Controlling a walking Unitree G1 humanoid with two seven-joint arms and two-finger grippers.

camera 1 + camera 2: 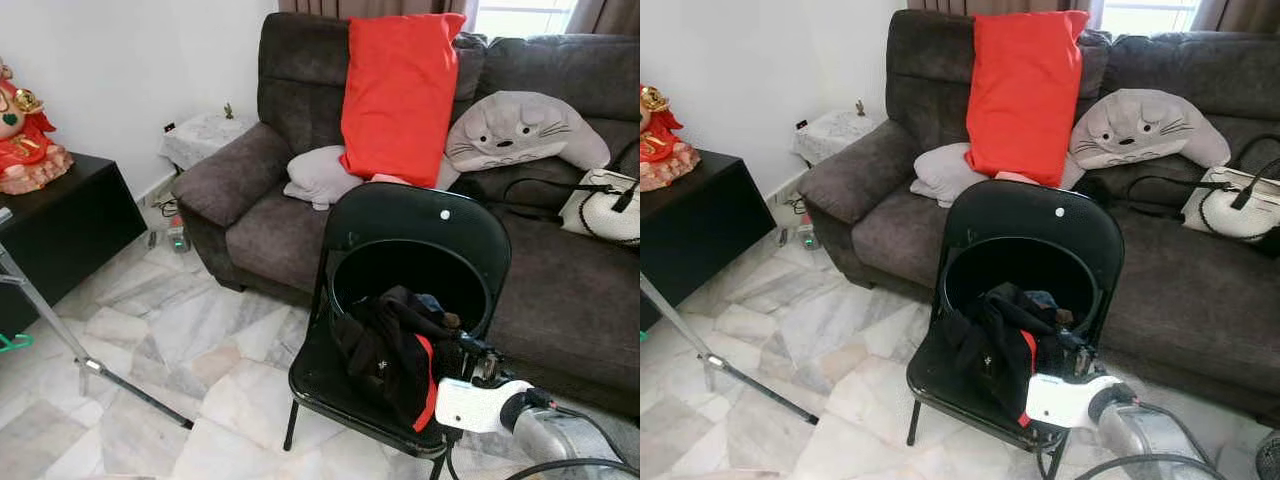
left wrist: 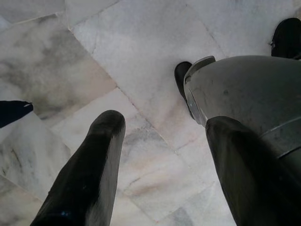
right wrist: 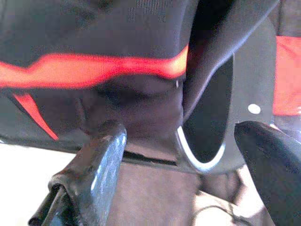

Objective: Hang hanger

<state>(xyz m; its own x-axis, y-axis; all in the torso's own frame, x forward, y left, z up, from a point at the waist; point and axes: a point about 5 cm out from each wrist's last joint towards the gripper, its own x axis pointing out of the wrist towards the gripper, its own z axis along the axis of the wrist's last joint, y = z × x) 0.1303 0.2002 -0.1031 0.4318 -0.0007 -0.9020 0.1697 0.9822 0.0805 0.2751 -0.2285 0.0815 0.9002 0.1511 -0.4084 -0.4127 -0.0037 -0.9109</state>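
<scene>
A black garment with red trim hangs out over the rim of a round black bin on a black folding chair that stands in front of the sofa. My right gripper reaches in from the lower right, at the garment's right edge. In the right wrist view the right gripper is open, with the black and red cloth just beyond its fingertips and a curved silver piece between them; I cannot tell whether that is a hanger hook. My left gripper hangs open over the marble floor.
A dark grey sofa behind the chair holds a red cushion, a grey animal cushion and a white bag. A black cabinet stands at the left. A metal stand leg crosses the marble floor.
</scene>
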